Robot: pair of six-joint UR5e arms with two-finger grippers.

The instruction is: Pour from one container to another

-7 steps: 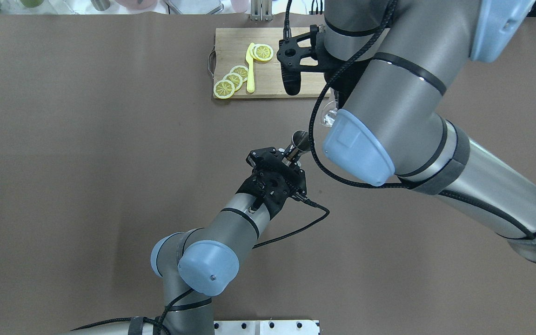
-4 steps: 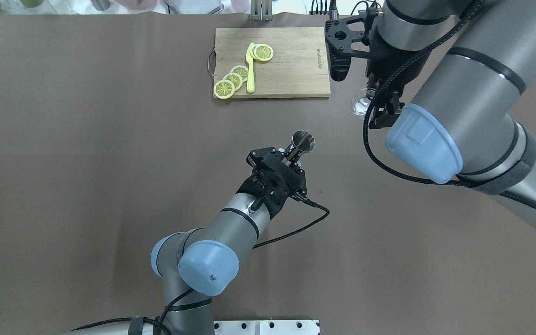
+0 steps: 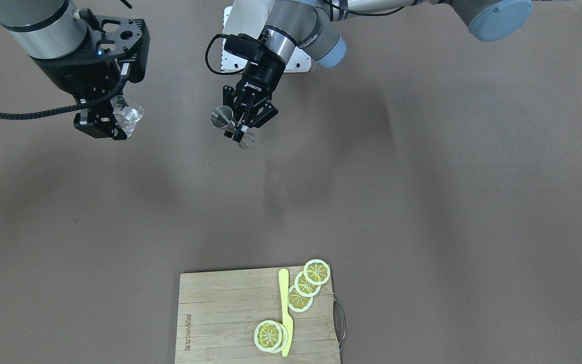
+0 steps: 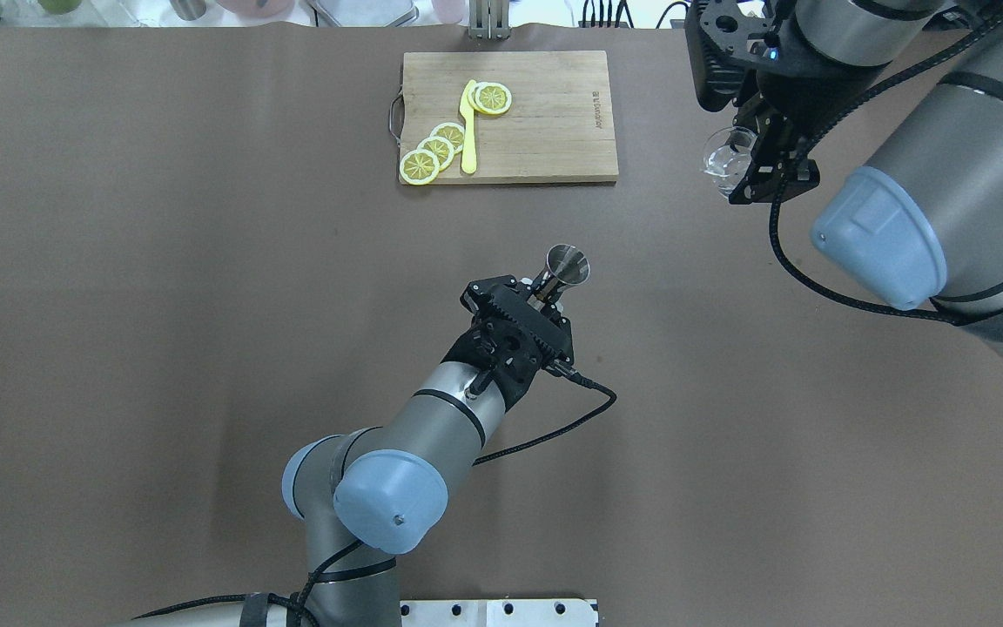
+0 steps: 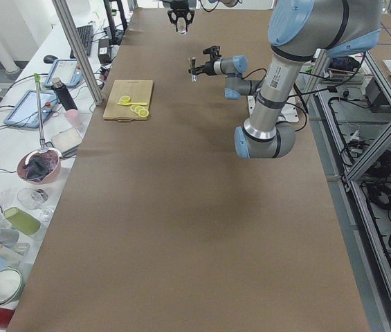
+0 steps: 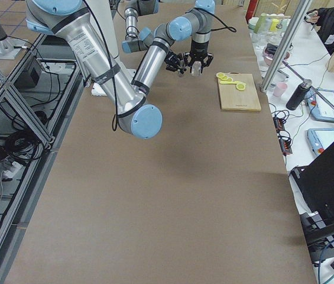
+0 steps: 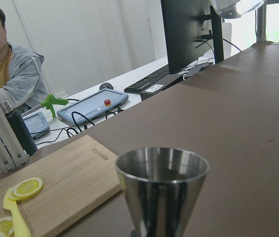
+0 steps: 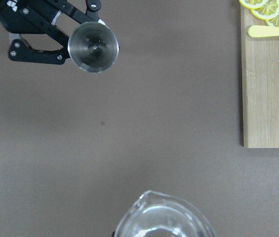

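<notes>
A steel jigger [image 4: 568, 264] is tilted above the table's middle, and my left gripper [image 4: 545, 292] is shut on its waist. It fills the foreground as the jigger [image 7: 161, 182] in the left wrist view, and from above its bowl [image 8: 93, 47] looks hollow and shiny. My right gripper [image 4: 750, 165] is shut on a clear glass cup [image 4: 726, 157], held in the air well to the right of the jigger. Facing the robot, the glass [image 3: 128, 114] is at the left, and the jigger [image 3: 222, 118] is further right in the left gripper [image 3: 243, 124].
A wooden cutting board [image 4: 536, 122] lies at the table's far edge with several lemon slices [image 4: 436, 148] and a yellow knife [image 4: 468, 131]. Beyond that edge are bottles, tablets and seated operators [image 7: 8, 69]. Brown mat [image 4: 162, 305] covers the table.
My right arm has swung to the right, carrying the glass from beside the jigger out past the board's right end. The left arm and jigger have not moved.
</notes>
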